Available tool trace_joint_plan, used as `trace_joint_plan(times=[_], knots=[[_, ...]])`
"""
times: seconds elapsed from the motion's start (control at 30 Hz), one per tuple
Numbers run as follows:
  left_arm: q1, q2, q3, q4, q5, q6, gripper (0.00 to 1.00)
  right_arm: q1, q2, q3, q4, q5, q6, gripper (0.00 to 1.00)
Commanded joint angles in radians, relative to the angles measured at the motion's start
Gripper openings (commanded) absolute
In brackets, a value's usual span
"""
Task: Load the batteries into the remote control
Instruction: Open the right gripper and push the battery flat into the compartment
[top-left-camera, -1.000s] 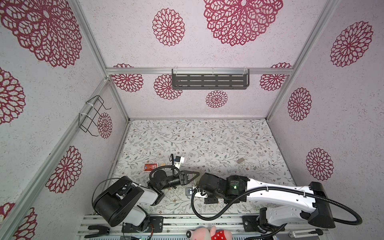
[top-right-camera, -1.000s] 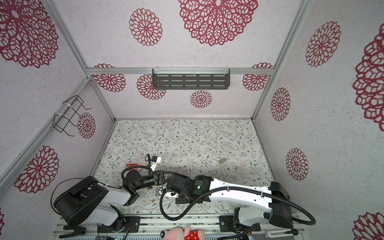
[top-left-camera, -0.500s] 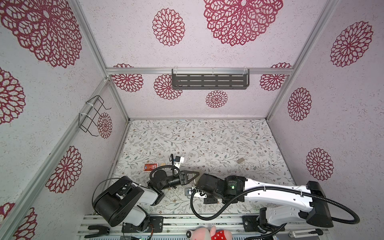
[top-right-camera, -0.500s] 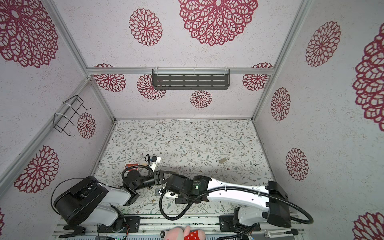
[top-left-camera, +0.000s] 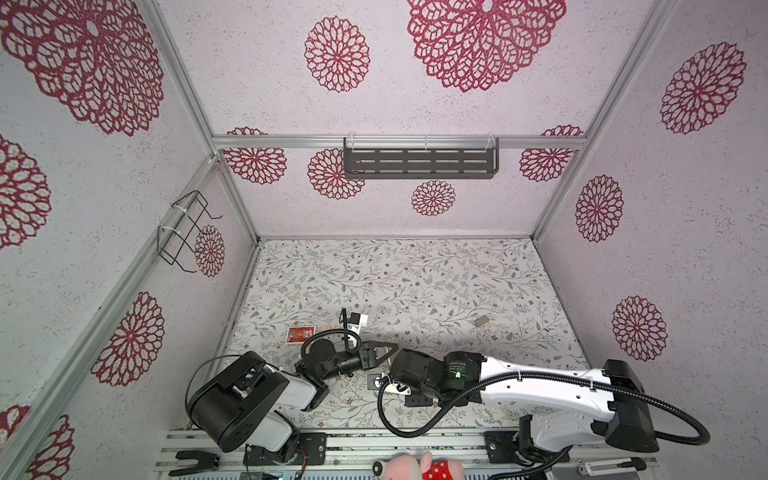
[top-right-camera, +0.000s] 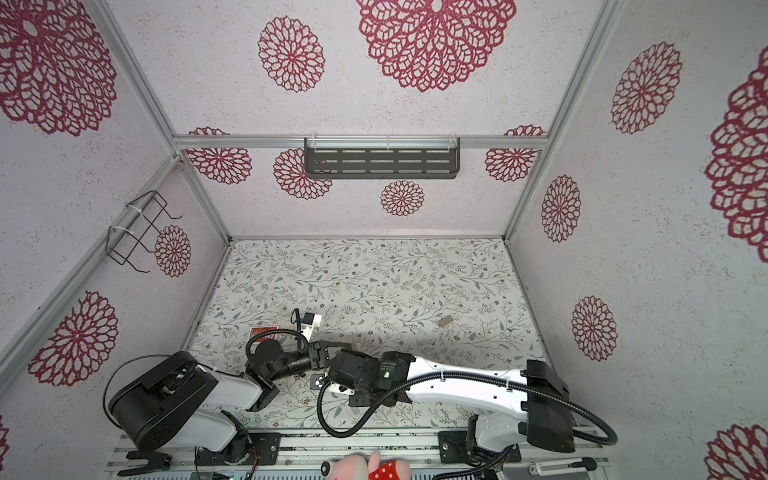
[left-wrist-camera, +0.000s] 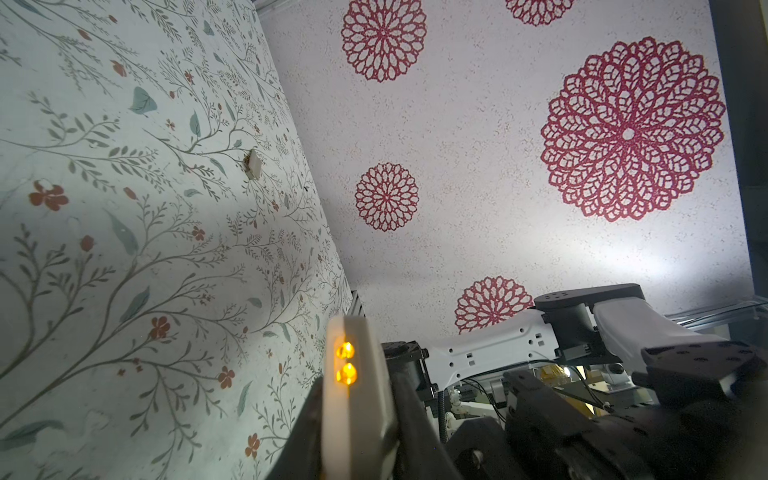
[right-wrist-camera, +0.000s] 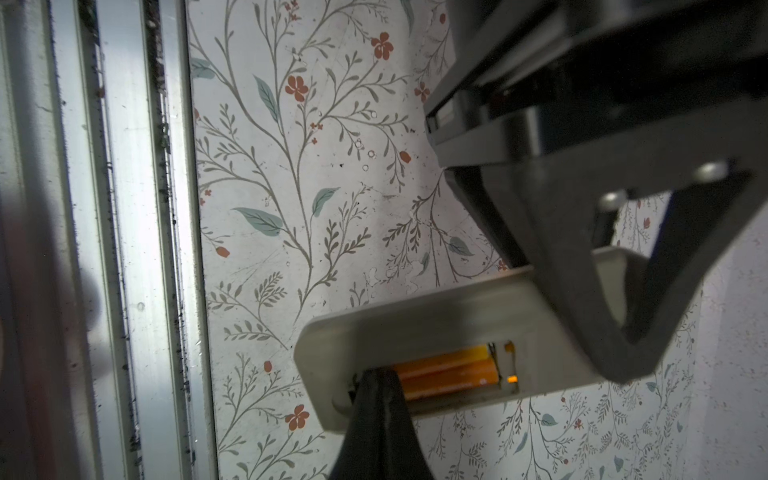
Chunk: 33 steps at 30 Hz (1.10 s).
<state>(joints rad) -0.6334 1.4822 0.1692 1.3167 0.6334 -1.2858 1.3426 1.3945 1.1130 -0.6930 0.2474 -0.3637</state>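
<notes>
right wrist view: the batteries (right-wrist-camera: 446, 372), two orange cylinders, lie side by side in the open compartment of the remote control (right-wrist-camera: 415, 328). the right gripper (right-wrist-camera: 376, 386), pinched fully together, touches their end with its tip. the left gripper (left-wrist-camera: 358, 449) clamps the remote control between its fingers (left-wrist-camera: 305, 419), the flowered desk (right-wrist-camera: 291, 166) behind it.

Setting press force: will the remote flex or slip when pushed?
Probably stiff: the remote control looks like a hard moulded shell. It may pivot: the left gripper clamps it beside, not at, where the right gripper meets the batteries.
</notes>
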Motion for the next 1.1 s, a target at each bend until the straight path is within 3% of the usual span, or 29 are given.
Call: trace_joint_plan(times=[0.0,0.9,1.0,1.07], knots=[[-0.032,-0.007,0.015,0.104,0.084,-0.042,0.00,-0.025,0.023,0.016,-0.036,0.092,0.025,0.00],[-0.024,-0.015,-0.010,0.051,0.024,-0.003,0.00,-0.033,0.015,0.043,-0.013,0.070,0.061,0.00],[-0.016,-0.007,-0.022,0.031,-0.017,0.015,0.00,-0.033,-0.013,0.044,0.030,0.077,0.093,0.10],[-0.011,0.007,-0.027,0.047,-0.034,0.013,0.00,-0.033,-0.039,0.036,0.070,0.079,0.119,0.21]])
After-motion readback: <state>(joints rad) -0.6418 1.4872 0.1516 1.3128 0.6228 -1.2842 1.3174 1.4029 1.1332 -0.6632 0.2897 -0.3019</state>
